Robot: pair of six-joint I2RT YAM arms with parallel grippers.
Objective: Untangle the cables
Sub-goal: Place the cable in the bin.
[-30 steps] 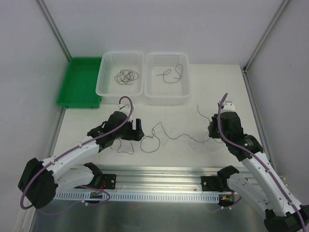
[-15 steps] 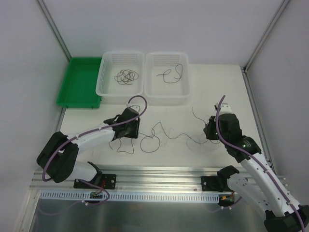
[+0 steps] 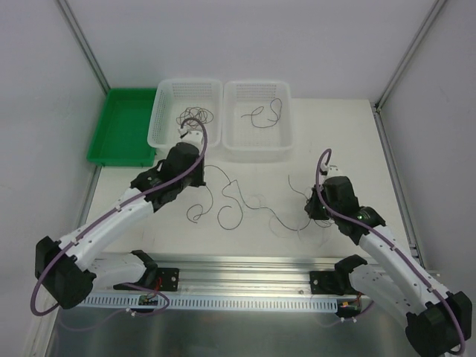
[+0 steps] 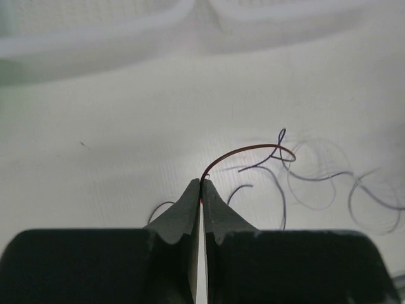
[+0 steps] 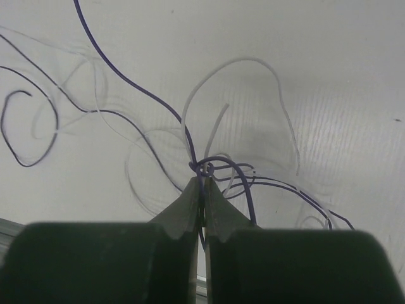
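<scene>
The cables trail across the table between the arms, the left gripper pinched shut on one cable partway along its length and the right gripper clamped at the knot, probably to draw them apart.

Overhead cam, 2 close wrist cams; cables shared
</scene>
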